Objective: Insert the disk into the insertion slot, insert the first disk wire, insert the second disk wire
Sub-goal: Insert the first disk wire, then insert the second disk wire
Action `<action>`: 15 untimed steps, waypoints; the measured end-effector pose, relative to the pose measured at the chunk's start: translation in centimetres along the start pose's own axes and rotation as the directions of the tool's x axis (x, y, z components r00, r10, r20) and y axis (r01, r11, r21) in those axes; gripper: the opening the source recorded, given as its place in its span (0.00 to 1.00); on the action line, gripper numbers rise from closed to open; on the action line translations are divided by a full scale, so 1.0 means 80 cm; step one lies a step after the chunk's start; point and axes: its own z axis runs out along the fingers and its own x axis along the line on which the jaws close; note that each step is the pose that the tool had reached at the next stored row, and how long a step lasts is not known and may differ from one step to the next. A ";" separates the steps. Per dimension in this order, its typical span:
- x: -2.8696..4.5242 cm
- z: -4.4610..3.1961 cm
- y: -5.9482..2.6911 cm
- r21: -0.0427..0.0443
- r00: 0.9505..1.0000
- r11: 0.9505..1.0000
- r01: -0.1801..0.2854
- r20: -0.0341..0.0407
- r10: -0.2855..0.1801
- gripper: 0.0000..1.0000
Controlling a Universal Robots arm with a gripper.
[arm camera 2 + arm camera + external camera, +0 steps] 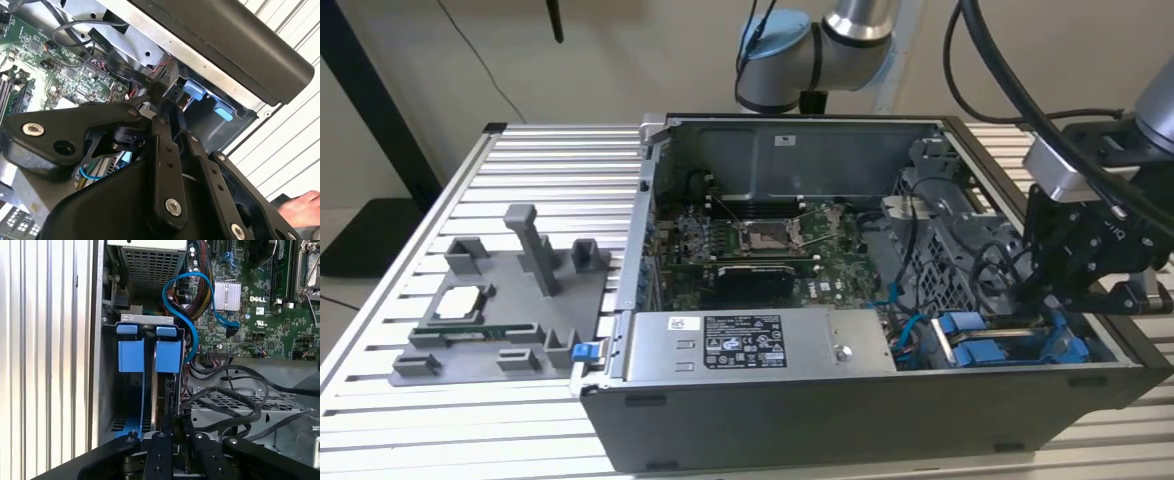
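1. Now, the gripper is at the top of the drive bay, near the height of the case's rim. The disk stands on its edge in the insertion slot, directly ahead of the gripper and very near to it. I cannot tell if the disk is seated to the end.
2. I also cannot tell how far the gripper is open, or if it has hold of anything.
3. One risk, in my judgement, is a jam. If the disk is pushed a little tilted, its blue carrier can bind on the rails of the slot and take the force.
4. Another risk is the wiring. A blue cable curves just beside the disk, and black cables lie close at the gripper's side. A sideways move could catch and pull them.
5. In the exterior view the arm comes from behind the case. Its wrist hangs over the corner at the exterior view's right. The gripper points down into the bay, close to the case wall, so it could touch this wall.
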 end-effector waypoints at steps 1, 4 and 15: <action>0.0001 0.0006 0.000 0.000 1.000 1.000 -0.002 0.000 0.002 0.00; 0.0001 0.0019 0.000 0.001 1.000 1.000 -0.013 0.000 0.013 0.00; 0.0006 0.0022 -0.001 -0.001 0.999 0.999 -0.034 0.001 0.034 0.00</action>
